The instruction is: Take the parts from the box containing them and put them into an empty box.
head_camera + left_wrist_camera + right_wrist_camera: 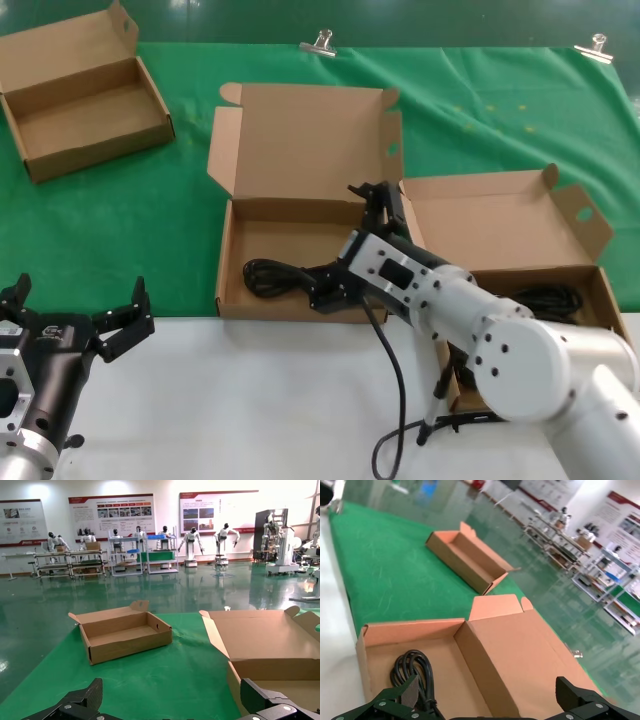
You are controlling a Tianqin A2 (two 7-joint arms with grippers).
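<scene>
One open box (300,140), with its tall squarish lid up, stands at the middle of the green mat. One black cable bundle (268,276) lies along the front of its shallow tray (405,630). My right gripper (350,245) hangs open over that tray. The cable (411,670) lies beside one finger (400,700) and is not pinched. To the right, the box containing the parts (500,225) holds another black cable (550,296), partly hidden behind my right arm. My left gripper (75,305) waits open over the white table at the front left.
A third open cardboard box (85,95) sits at the far left of the mat (125,635). Two metal clips (320,42) pin the mat's back edge. The right arm's own black lead (392,380) hangs over the white table front.
</scene>
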